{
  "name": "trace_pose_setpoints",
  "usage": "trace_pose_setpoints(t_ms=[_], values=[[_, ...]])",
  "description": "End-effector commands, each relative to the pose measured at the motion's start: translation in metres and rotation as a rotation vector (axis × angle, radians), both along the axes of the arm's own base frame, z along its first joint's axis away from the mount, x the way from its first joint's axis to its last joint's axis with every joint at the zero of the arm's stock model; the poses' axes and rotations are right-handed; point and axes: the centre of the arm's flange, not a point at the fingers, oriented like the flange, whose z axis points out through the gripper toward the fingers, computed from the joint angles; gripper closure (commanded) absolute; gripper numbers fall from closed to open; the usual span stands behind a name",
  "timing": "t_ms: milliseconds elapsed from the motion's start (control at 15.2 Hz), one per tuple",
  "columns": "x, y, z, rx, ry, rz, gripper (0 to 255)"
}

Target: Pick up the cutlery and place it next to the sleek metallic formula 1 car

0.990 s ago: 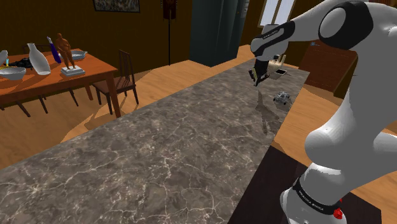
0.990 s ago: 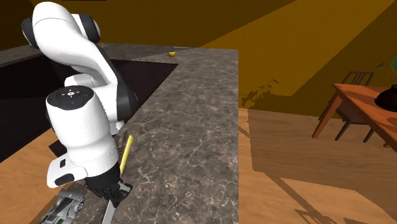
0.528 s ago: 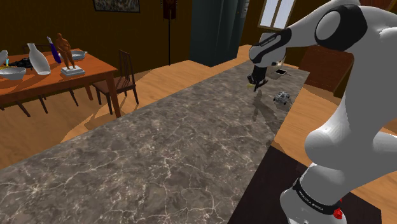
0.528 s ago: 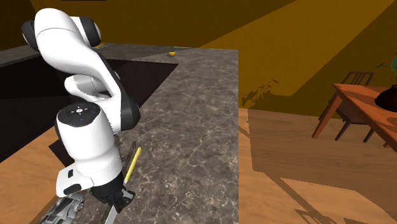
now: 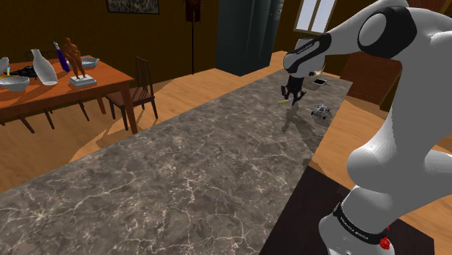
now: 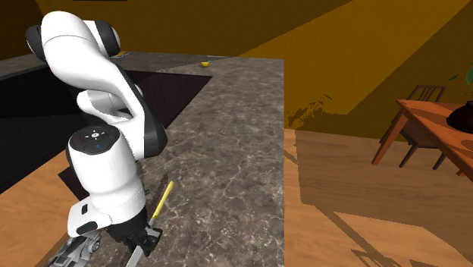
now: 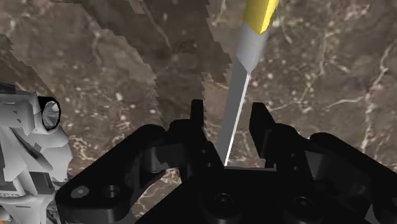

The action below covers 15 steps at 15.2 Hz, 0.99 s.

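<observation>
We see the knife (image 7: 240,95), w/ grey blade and yellow handle, at the far end of the counter (image 5: 181,174), right under the arm's hand. In the wrist view its blade runs up between the pincer (image 7: 229,118) fingers, narrow end toward the palm, handle pointing away. The fingers (image 7: 198,118) stand apart w/ the blade between them. There's a clear gap on the car side and a thinner one on the other, so we read the pincer as spread and not clamping the blade.

In the 2nd exterior view the knife (image 6: 161,199) slants out from the pincer (image 6: 142,240) toward approx. 1 o'clock, low over the counter (image 6: 235,136). We can't tell if it touches the stone.

The car (image 6: 76,249), grey and blocky, sits just beside the pincer at approx. 9 o'clock in that view. In the shoulder view the car (image 5: 321,111) is at approx. 4 o'clock of the pincer (image 5: 292,96), near the counter's edge, and a bit of yellow handle (image 5: 285,101) shows below the hand.

Further out in the shoulder view, at approx. 9 o'clock and well apart, a wooden dining table (image 5: 109,72) carries a pale vase (image 5: 43,67), a brown figurine (image 5: 72,56) and a bowl (image 5: 14,82), w/ a chair (image 5: 143,81) beside it.
</observation>
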Motion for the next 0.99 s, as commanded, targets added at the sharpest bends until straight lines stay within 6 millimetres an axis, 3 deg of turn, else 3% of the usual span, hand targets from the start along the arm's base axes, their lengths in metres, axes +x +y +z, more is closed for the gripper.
trace_pose_setpoints(t_ms=[0,264,528,924], values=[[0.0,0.0,0.0,0.0,0.0,0.0,0],[0.0,0.0,0.0,0.0,0.0,0.0,0],[0.001,0.005,0.05,0.0,0.0,0.0,0],[0.001,0.005,0.05,0.0,0.0,0.0,0]])
